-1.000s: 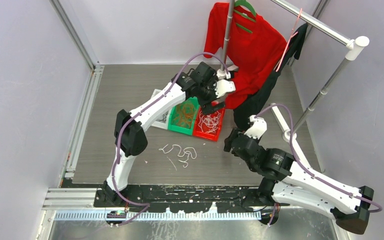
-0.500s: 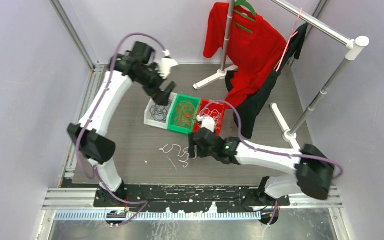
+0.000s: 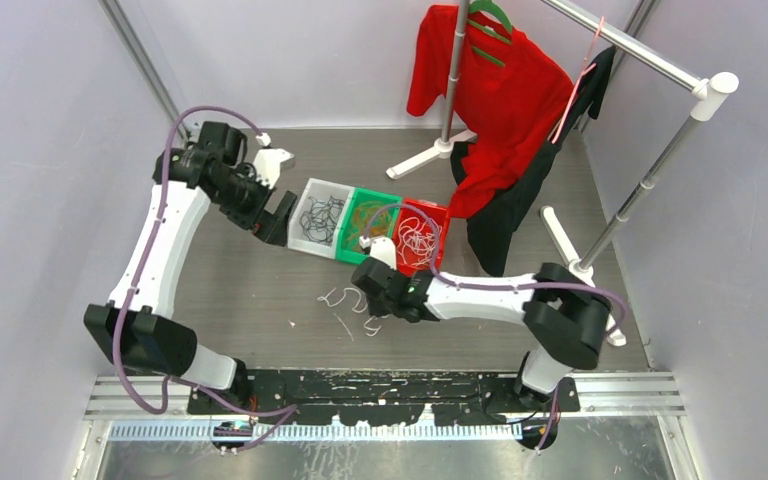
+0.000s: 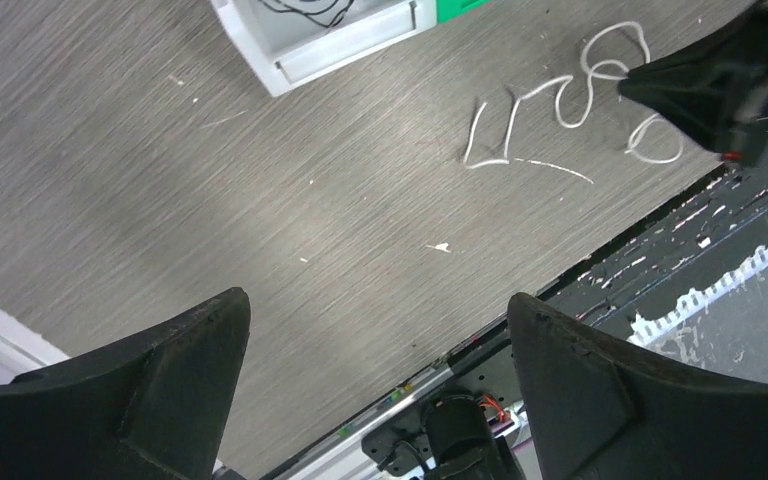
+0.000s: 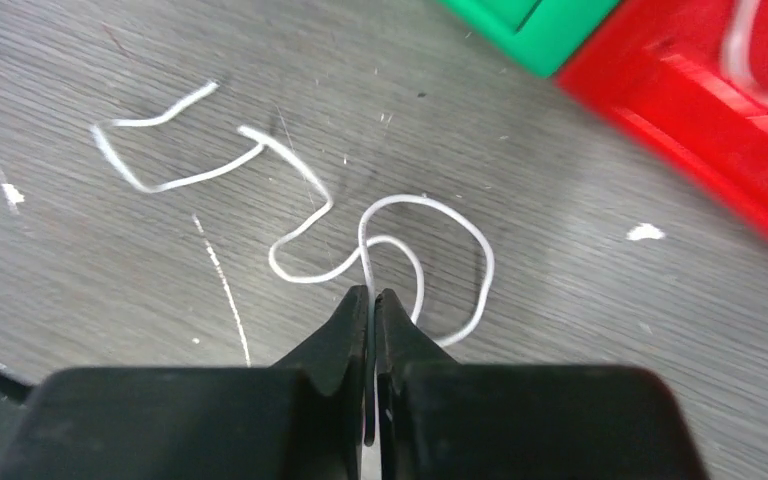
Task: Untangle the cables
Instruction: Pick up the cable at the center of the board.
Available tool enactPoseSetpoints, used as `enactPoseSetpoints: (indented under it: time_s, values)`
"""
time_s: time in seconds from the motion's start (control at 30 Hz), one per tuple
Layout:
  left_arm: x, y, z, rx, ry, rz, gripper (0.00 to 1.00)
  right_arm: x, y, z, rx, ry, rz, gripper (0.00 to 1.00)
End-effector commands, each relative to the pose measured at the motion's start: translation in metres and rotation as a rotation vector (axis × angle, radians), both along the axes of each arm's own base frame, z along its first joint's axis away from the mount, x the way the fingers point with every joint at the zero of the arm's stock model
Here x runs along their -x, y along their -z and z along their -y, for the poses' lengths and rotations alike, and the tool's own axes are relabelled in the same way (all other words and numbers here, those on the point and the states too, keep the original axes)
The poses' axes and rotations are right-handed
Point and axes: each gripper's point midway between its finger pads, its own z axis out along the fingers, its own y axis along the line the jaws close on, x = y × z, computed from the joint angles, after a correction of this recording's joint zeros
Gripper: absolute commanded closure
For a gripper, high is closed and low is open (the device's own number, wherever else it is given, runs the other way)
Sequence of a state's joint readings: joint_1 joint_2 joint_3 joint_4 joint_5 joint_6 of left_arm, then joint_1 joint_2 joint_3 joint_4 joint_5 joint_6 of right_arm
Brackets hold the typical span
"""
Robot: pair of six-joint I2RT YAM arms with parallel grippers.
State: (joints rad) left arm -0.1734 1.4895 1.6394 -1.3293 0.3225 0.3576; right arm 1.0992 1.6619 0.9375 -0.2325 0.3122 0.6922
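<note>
Loose white cables (image 3: 345, 297) lie curled on the grey table in front of the bins. My right gripper (image 3: 380, 306) is down on them, and the right wrist view shows it (image 5: 373, 293) shut on one white cable (image 5: 410, 199) that runs up between the jaws. Black cables (image 3: 320, 218) fill the white bin, orange cables (image 3: 365, 228) the green bin, and more white cables (image 3: 418, 238) the red bin. My left gripper (image 3: 278, 215) hangs open and empty beside the white bin's left end. Its wrist view (image 4: 375, 297) looks down at the table and the loose cables (image 4: 560, 108).
Three bins stand in a row: white bin (image 3: 322, 184), green bin (image 3: 375, 194), red bin (image 3: 428, 206). A clothes rack at the back right carries a red shirt (image 3: 490, 90) and a black garment (image 3: 505, 215); its white feet (image 3: 422, 158) rest on the table. The black front rail (image 3: 380, 385) edges the table.
My right arm swung in from the right to the loose white cables and shut on one. My left arm left the bins, went to the back left, then came down beside the white bin.
</note>
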Motion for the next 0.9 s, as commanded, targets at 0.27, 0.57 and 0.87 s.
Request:
enactPoseSetpoints:
  time_s: [0.27, 0.57, 0.87]
  values:
    - [0.017, -0.018, -0.019, 0.011, -0.047, 0.123, 0.01, -0.053, -0.203, 0.073, -0.112, 0.167, 0.379, 0.99]
    - [0.021, -0.014, -0.025, -0.017, -0.036, 0.153, 0.01, -0.084, -0.277, 0.117, -0.172, 0.249, 0.496, 0.99]
    - [0.023, -0.009, -0.024, -0.014, -0.026, 0.145, 0.01, -0.110, -0.291, 0.126, -0.096, 0.283, 0.557, 0.99]
